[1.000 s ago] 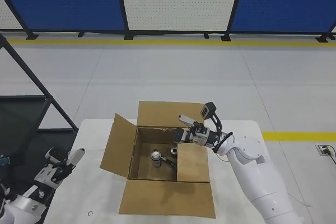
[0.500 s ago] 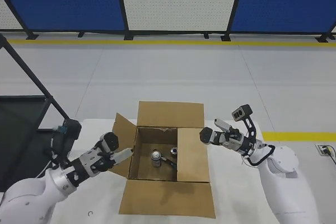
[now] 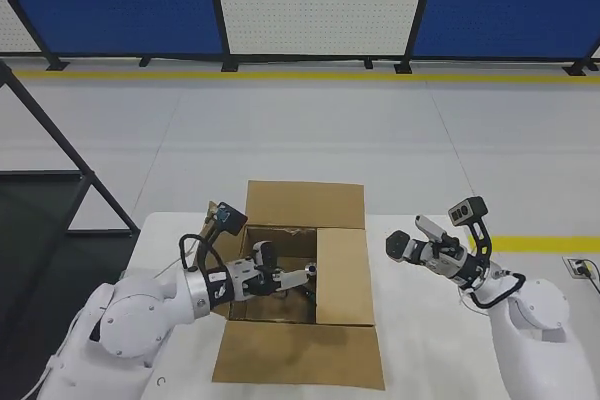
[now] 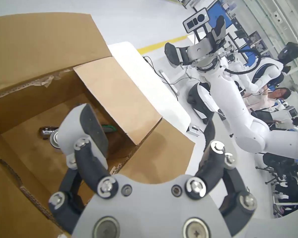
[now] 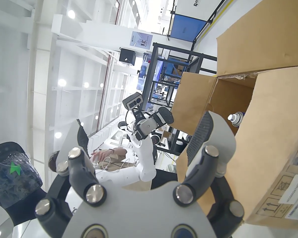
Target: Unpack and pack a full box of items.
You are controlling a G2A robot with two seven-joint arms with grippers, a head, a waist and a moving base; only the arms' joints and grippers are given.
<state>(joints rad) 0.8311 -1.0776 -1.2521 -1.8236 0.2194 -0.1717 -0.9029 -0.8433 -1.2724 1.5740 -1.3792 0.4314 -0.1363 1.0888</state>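
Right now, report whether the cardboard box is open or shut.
Open: most flaps of the cardboard box spread outward, leaving its inside and a can exposed.

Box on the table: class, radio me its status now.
Left gripper open, at the box mouth. Right gripper open, held clear beside it. Spray can inside. One flap folded over part of the opening.

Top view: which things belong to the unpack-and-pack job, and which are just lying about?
Job: cardboard box; spray can and metal item inside it; left gripper, open over the box opening; right gripper, open beside the box.

Lying about: black frame; blue partition panels; floor power strip.
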